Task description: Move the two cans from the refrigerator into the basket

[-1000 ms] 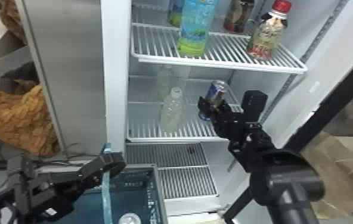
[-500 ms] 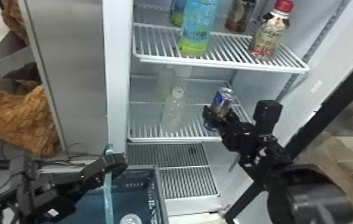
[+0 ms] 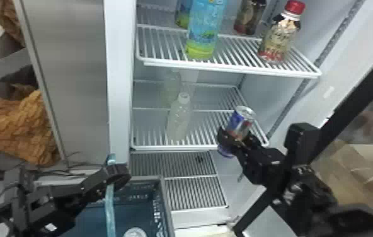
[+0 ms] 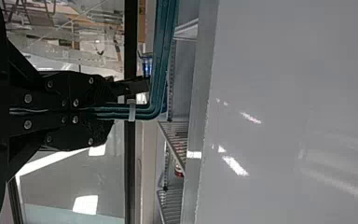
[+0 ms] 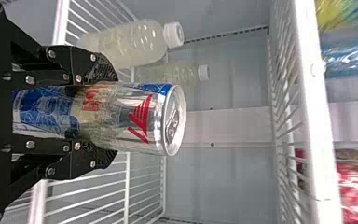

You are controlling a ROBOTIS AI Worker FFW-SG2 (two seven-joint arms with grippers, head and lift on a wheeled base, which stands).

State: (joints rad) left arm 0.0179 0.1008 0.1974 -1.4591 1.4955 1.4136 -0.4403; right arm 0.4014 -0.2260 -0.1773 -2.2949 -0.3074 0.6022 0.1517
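Since the earlier frames, the right gripper (image 3: 237, 137) has drawn a can (image 3: 241, 121) toward the robot and a little to the right; in the head view, it has gone from over the middle shelf (image 3: 176, 147) to the shelf's front right corner. The left gripper (image 3: 116, 176) has stayed in about the same place.

The right gripper is grasping that can around its body, with a finger on either side and the silver top sticking out past them. The can is blue, silver and red, and stands roughly upright. In the right wrist view, two pale bottles are near it.

The left gripper is clenched on the teal handle (image 3: 110, 208) of the basket (image 3: 166, 201); in the left wrist view its fingers are together, with the handle's strands coming out between them. The basket is low in front of the refrigerator, on the left side. A round white shape shows inside, but I cannot tell what it is, nor can I make out where the second can is.

On the middle shelf, one pale bottle (image 3: 178, 119) stands in front of another (image 3: 170, 85). The upper shelf (image 3: 233, 67) holds a blue and green bottle (image 3: 204, 28), a red-capped bottle (image 3: 282, 34) to its right, and a dark container (image 3: 249, 15) between and behind them.
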